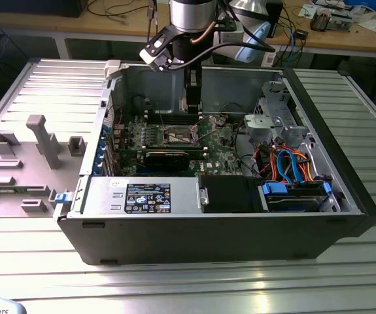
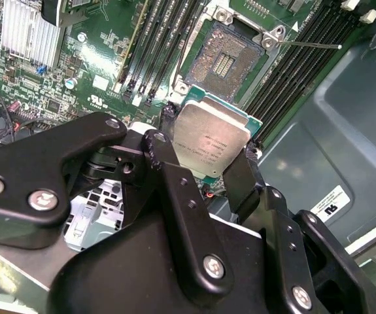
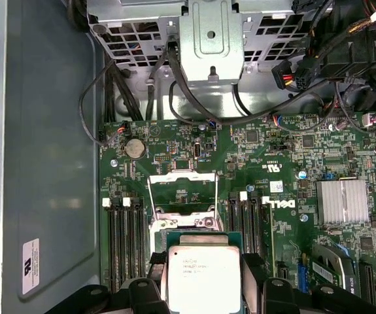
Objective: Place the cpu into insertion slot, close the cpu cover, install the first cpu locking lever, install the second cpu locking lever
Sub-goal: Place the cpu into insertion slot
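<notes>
Hand [image 2: 204, 157] grips the flat, square, silver-topped cpu [image 2: 214, 134] near the dark-centred insertion slot [image 2: 230, 59].

The cpu [image 2: 212, 134], a flat square with a silver-grey top, is hanging clamped in the gripper [image 2: 207, 149], just beside the slot [image 2: 230, 60]. The slot is lying open, its dark centre showing. The cover [image 3: 181, 176], a thin silvery frame, is standing raised.
</notes>
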Controlling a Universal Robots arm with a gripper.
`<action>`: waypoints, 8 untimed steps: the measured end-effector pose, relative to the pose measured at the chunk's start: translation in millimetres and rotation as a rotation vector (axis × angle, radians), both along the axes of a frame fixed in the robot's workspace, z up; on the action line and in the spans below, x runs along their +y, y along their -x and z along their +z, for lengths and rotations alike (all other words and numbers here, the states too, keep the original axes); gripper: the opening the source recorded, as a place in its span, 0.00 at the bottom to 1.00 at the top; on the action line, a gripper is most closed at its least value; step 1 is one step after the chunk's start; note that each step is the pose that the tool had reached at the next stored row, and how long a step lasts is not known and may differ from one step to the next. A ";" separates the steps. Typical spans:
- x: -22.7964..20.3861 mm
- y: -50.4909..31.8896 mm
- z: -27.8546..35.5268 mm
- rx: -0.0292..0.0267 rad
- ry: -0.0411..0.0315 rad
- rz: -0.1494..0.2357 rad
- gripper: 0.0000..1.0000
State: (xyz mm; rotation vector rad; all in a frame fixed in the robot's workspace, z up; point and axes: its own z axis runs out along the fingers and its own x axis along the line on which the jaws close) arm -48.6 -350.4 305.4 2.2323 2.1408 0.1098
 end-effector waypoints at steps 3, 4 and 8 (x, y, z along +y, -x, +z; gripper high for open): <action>0.0 0.0 -0.3 0.0000 -0.0001 0.000 0.54; 0.0 0.0 -0.4 0.0000 0.0000 0.000 0.54; 0.0 0.0 -0.5 0.0000 -0.0001 0.000 0.54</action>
